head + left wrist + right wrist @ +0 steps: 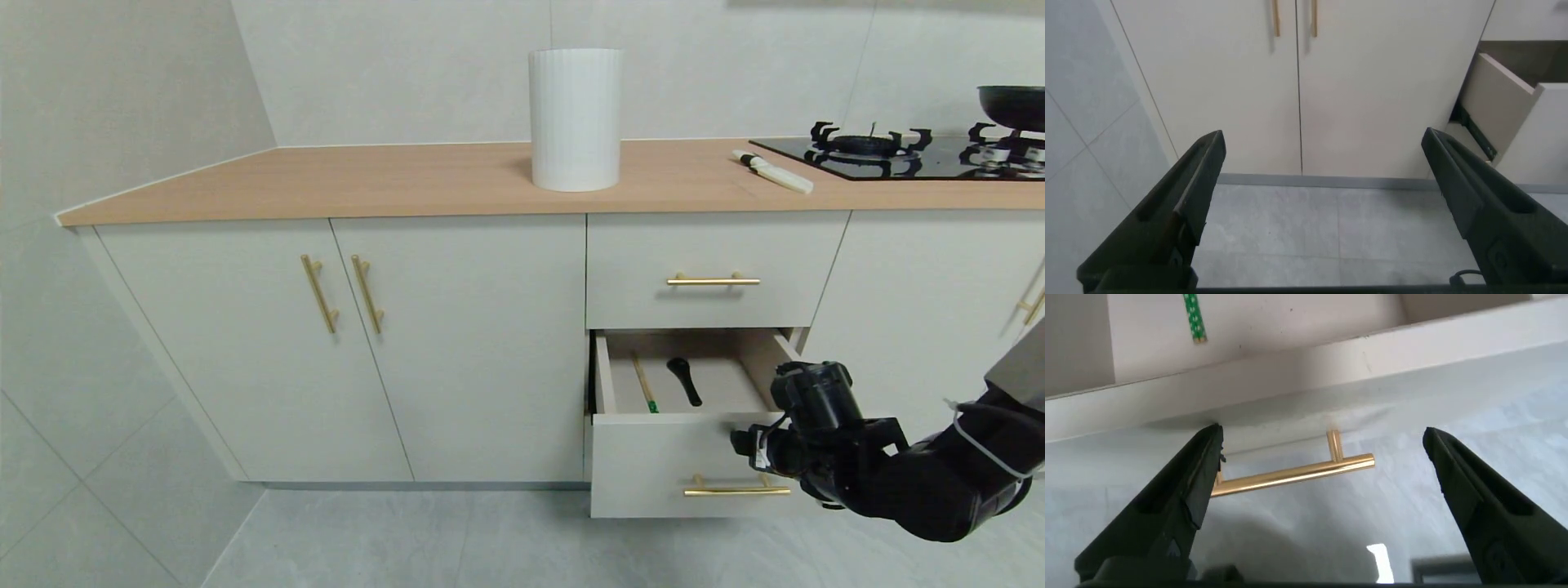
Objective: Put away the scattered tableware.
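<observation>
A: Counter count?
B: One white ribbed container (575, 118), one cream utensil (771, 171), one black pan (1012, 104) on one hob (922, 163). Two burner grates (869, 140) seen.
A: Inside the open drawer (645, 465)?
B: One black spoon (684, 380), one green-tipped chopstick (643, 382). Single or pair, can't tell.
A: Fronts?
B: Two left-hand cabinet doors (245, 351), two stacked drawers counting the open one, five gold handles (713, 281).

I can read no words, numbers, labels or signs in any of my views. The green end of the chopsticks (1193, 314) in the open drawer (653, 457) carries pale specks, too small for me to tell as print.
</observation>
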Tool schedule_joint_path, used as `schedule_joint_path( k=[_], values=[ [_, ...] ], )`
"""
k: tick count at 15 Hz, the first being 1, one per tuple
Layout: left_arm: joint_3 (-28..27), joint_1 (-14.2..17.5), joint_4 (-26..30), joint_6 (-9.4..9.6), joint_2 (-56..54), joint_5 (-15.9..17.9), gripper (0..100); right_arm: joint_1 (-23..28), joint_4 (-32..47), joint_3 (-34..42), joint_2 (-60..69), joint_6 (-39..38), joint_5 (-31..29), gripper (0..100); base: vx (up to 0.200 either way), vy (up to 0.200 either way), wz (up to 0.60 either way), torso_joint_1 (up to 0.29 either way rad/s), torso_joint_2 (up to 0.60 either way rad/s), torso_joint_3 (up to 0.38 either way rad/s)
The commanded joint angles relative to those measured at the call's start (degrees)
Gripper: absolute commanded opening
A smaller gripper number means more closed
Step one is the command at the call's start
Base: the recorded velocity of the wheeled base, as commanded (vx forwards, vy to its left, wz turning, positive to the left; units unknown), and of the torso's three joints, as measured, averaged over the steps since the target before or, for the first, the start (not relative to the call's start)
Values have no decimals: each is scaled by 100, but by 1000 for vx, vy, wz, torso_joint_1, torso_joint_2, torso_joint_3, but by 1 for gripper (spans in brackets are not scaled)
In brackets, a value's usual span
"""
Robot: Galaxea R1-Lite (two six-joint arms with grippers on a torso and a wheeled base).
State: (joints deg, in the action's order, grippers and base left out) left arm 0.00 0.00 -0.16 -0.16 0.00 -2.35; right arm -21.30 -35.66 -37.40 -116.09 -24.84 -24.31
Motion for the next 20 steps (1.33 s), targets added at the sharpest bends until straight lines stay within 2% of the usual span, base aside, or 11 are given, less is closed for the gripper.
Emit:
schedule_joint_path(
  k=[1,5,13,20],
  values=[
    [0,0,-2,-2,0,-2,100,73,-117,-74,-212,41,5,100,0,0,0,0,0,0],
    [0,0,-2,-2,0,-2,100,126,-143,-628,-555,120,14,100,0,0,0,0,0,0],
    [0,0,-2,-2,0,-2,100,143,-134,-1946,-1258,771,58,100,0,0,0,0,0,0],
    [0,0,-2,-2,0,-2,100,117,-126,-3063,-2093,894,58,100,0,0,0,0,0,0]
  ],
)
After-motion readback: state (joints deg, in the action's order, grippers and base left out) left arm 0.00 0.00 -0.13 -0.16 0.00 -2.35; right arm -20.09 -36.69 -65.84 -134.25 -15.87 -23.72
